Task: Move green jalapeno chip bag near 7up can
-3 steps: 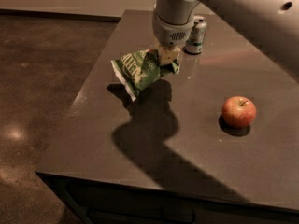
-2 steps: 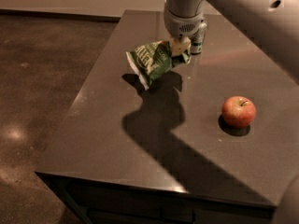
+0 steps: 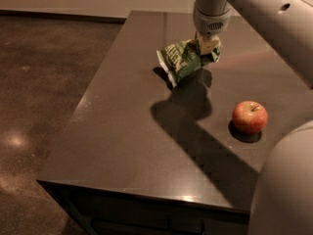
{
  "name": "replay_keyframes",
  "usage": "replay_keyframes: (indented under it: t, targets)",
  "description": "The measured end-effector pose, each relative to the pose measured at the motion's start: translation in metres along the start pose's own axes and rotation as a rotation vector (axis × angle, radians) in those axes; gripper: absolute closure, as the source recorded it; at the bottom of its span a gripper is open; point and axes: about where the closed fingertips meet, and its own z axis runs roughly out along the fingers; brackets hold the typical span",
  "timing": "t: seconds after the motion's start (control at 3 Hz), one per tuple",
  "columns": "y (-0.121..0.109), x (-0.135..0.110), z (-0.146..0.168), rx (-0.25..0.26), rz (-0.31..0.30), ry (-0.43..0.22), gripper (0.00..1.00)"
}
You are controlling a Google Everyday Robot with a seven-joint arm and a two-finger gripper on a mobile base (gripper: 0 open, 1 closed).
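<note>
The green jalapeno chip bag [image 3: 182, 60] hangs tilted a little above the dark table [image 3: 127, 131], near its far middle. My gripper [image 3: 208, 48] comes down from above and is shut on the bag's right end. The 7up can is hidden behind my gripper and arm.
A red apple [image 3: 250, 117] sits on the table's right side, in front of the gripper. My arm's shadow falls across the table's middle. The table's left and front edges drop to a brown floor [image 3: 44, 82]. The arm's pale housing [image 3: 286, 190] fills the lower right corner.
My gripper has carried the chip bag toward the far right of the table, and now covers the 7up can that showed behind it before. The apple has not moved.
</note>
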Motion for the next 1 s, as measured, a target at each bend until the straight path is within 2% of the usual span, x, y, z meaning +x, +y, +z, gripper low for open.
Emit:
replay_keyframes:
  t: [0.33, 0.67, 1.0]
  targets:
    - [-0.003, 0.02, 0.01, -0.017, 0.043, 0.007, 0.88]
    - [-0.006, 0.031, 0.019, -0.037, 0.077, -0.009, 0.65]
    - [-0.009, 0.034, 0.029, -0.057, 0.106, -0.033, 0.32]
